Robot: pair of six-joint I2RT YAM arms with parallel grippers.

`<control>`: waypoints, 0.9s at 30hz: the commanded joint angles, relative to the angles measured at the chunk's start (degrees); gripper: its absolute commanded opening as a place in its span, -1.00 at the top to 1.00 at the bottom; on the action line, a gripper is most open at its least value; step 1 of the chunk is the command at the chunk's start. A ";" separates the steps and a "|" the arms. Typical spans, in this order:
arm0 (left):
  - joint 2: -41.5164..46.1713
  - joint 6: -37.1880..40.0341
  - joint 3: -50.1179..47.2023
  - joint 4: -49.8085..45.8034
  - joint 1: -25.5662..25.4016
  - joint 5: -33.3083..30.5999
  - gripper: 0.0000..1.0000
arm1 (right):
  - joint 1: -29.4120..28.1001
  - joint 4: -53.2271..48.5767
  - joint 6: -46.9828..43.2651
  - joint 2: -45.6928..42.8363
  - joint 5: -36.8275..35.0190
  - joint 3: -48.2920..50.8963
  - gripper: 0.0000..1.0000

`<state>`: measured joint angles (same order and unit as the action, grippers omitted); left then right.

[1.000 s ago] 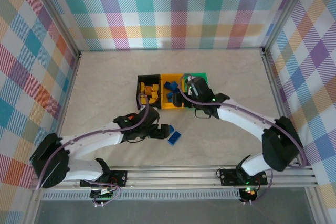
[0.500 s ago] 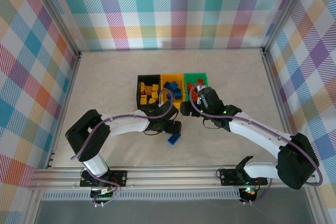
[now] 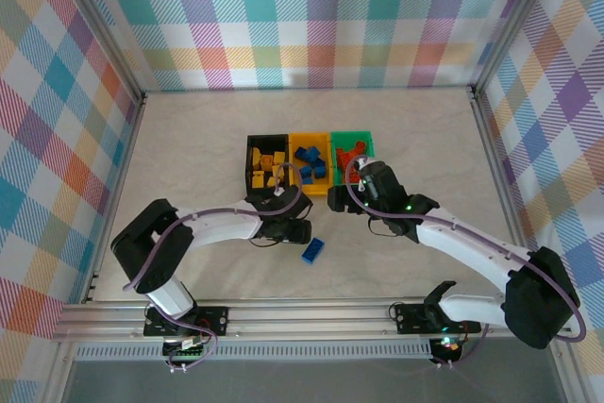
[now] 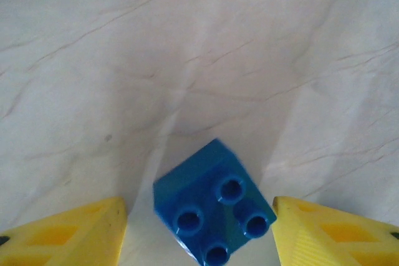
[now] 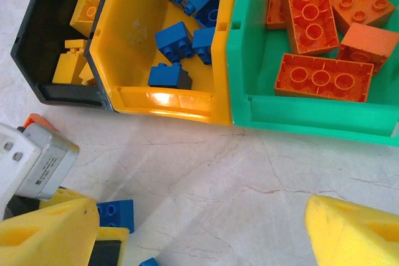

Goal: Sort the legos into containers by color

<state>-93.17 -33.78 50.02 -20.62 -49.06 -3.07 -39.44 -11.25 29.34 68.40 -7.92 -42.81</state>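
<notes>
Here one blue brick [image 3: 313,250] lies loose on the table [image 3: 189,158], studs up, in front of the row of bins and just beside the left gripper [image 3: 300,232]. In the top view its long axis runs on a slant, with the near end toward the left arm's side and the far end toward the right. The left wrist view shows another blue brick close up: four studs face the camera and one corner points away across the table. Its near part runs off the lower edge, so the length cannot be read there. That view places the brick between the yellow fingers [image 4: 68,232], which stand apart. Bare table shows on one side, and the other finger sits just beside a corner; whether it touches there I cannot tell, and nothing is clamped. The right gripper [image 5: 202,216] hangs over the table before the bins, its fingers spread wide with nothing between them. Its wrist view looks down into the containers. The black bin [image 5: 37,35] holds yellow bricks [image 5: 84,10], the yellow bin [image 5: 165,104] holds blue bricks [image 5: 174,37], and the green bin [image 5: 299,123] holds orange-red bricks [image 5: 308,10]. The table is pale and marbled with thin brown veins. Pastel plaid walls [image 3: 311,7] close in three sides, and a metal rail [image 3: 311,313] runs along the near edge.
</notes>
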 commanded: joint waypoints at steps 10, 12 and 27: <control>-2.90 1.24 2.95 -2.19 1.05 -0.27 -0.35 | -0.02 1.81 0.53 -1.54 -0.60 1.05 -0.73; -4.23 1.68 4.38 -1.77 1.02 -0.61 -0.23 | -0.04 1.84 0.65 -1.70 -0.72 1.27 -0.73; -1.05 3.83 6.29 -5.39 0.31 -4.13 0.51 | 0.01 2.61 0.90 -2.54 -0.34 2.35 -0.73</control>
<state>-97.30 -30.37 55.35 -24.56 -48.62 -6.09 -39.44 -9.89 29.58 67.59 -8.10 -40.97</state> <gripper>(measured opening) 0.319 0.864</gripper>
